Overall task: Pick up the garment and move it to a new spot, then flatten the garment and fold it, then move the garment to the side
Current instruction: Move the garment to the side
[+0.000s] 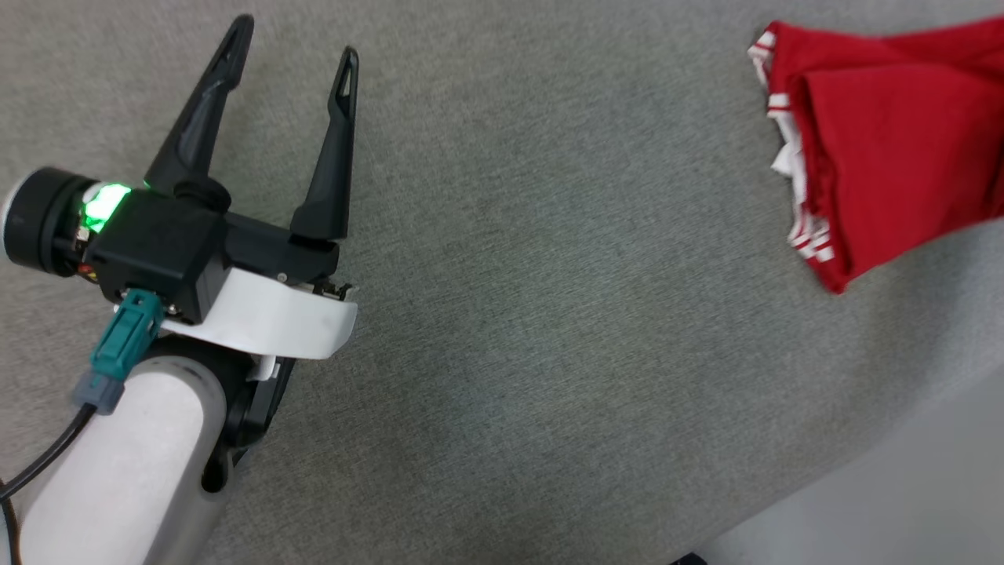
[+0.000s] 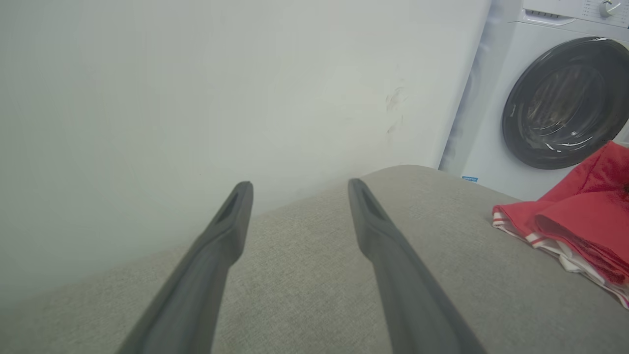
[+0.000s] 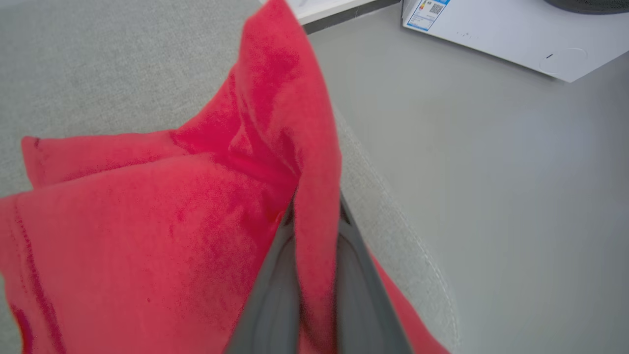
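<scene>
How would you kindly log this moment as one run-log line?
left gripper: open, empty | right gripper: shut on red jersey | jersey: folded, on grey fabric surface

right gripper (image 3: 315, 209) | pinching a fold of the garment (image 3: 147, 221) | grey tabletop (image 3: 98, 64) beneath | floor (image 3: 491, 172) at right

Head camera looks down on the tabletop (image 1: 549, 314); left wrist faces the wall (image 2: 196, 73); right wrist hugs the garment (image 3: 147, 221), common to all.
</scene>
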